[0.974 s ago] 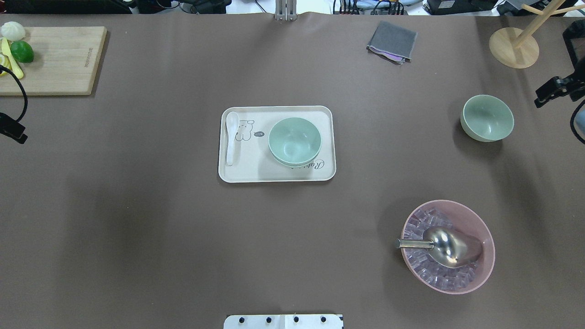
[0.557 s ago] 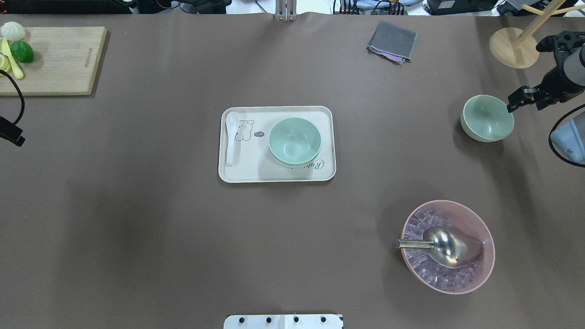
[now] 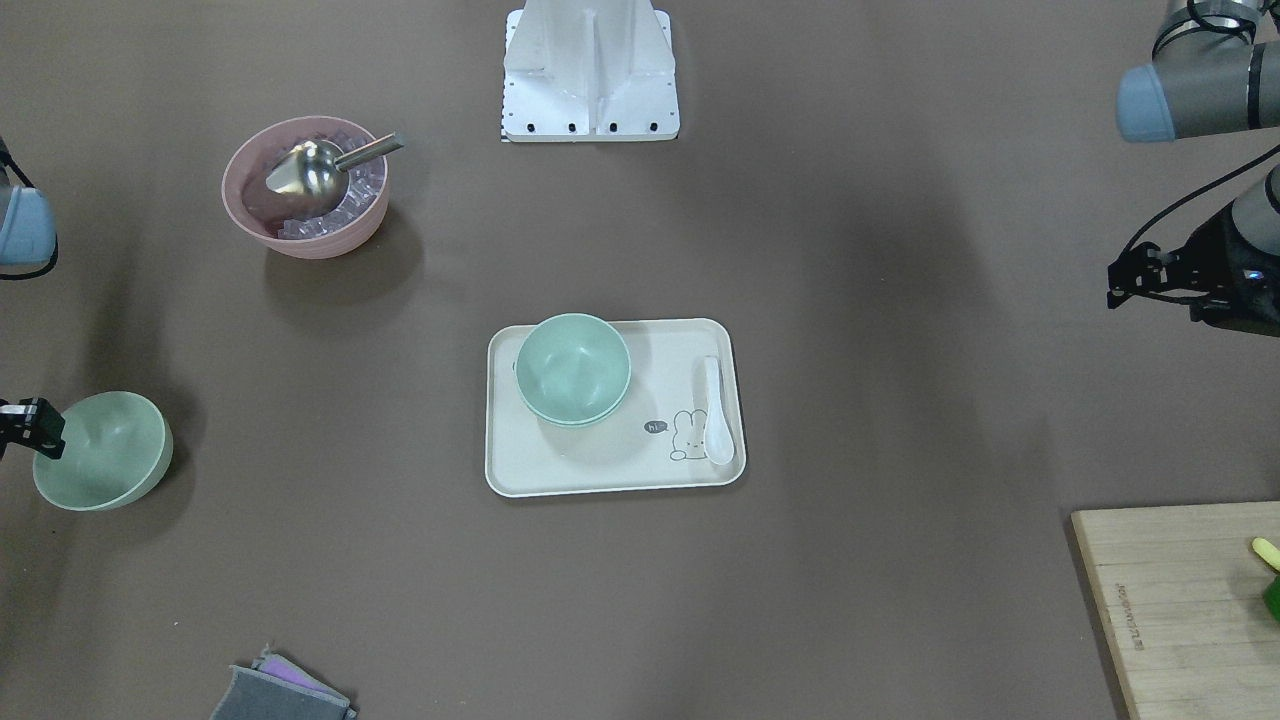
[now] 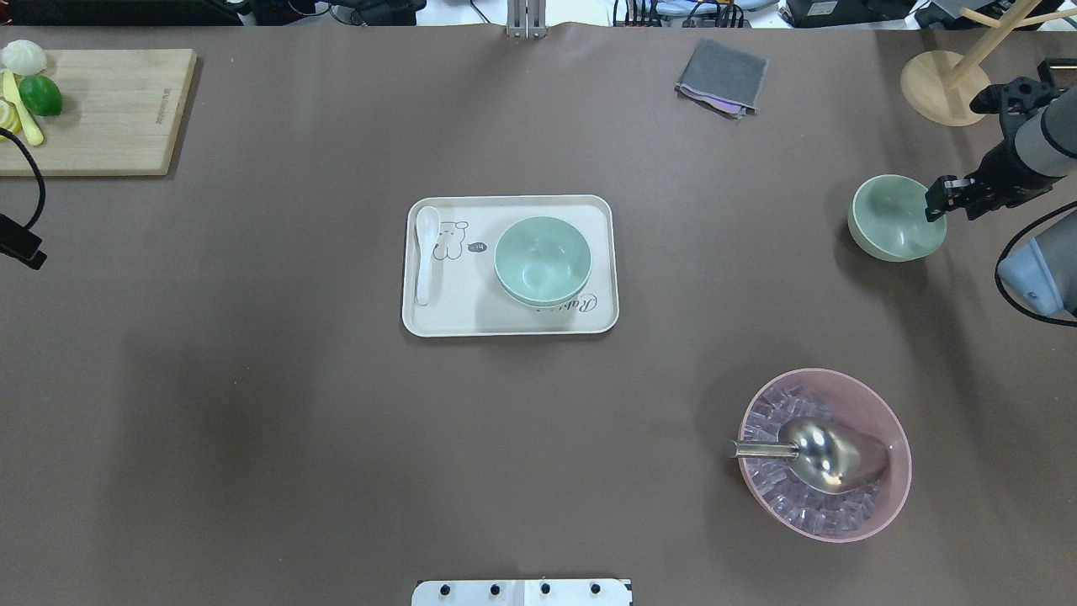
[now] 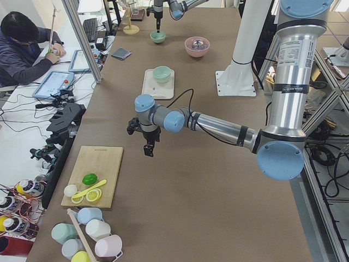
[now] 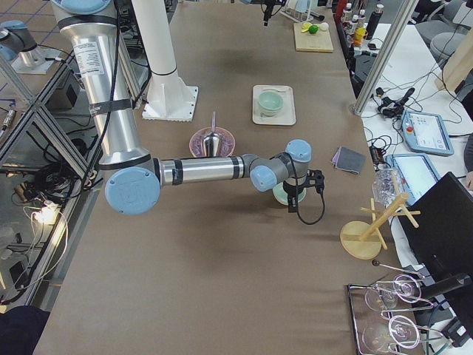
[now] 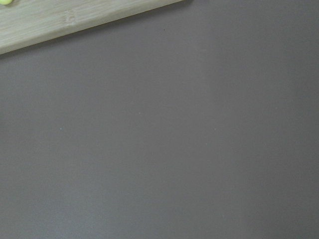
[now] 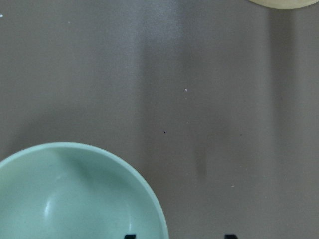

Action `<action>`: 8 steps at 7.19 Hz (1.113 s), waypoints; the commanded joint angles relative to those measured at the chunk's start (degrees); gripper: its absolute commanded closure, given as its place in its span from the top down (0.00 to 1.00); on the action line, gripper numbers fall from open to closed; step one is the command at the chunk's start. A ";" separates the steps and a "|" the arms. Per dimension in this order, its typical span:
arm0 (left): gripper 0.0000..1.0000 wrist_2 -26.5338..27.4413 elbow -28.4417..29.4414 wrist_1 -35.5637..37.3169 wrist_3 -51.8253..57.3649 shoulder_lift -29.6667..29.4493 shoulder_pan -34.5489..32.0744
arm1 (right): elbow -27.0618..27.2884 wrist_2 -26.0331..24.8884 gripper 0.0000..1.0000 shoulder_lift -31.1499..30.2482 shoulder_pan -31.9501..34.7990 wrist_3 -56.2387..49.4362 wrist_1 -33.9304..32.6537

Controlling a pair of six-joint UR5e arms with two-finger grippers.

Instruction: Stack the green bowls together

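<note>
Far left: board (image 4: 109, 109) with lime and cut fruit at its outer end. Just near of it, the left gripper (image 3: 1118, 283) hangs over bare surface (image 4: 252, 379). Its wrist view shows only brown mat and a board edge, so I cannot tell whether its fingers are apart or together.

Centre: tray (image 4: 458, 295). A white spoon (image 4: 427, 252) lies along its left side, and a stack (image 4: 543, 257) of two green bowls, one nested in the other, sits upright on its right half.

Right of centre: folded grey cloth (image 4: 722, 77) at the far edge. A pink bowl (image 4: 899, 471) of ice with a metal scoop (image 4: 829, 454) is on the near side.

Far right: lone bowl (image 4: 892, 219) upright on the surface, well apart from the tray. The right gripper (image 4: 938, 200) is at its right rim with fingers (image 8: 229, 236) apart — one tip over the bowl's inside, the other outside the rim, nothing clamped. A wooden stand (image 4: 942, 88) is beyond.
</note>
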 commanded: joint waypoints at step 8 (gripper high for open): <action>0.99 0.09 0.08 0.00 0.00 0.00 0.09 | 0.10 -0.08 0.27 0.42 -0.82 2.71 0.02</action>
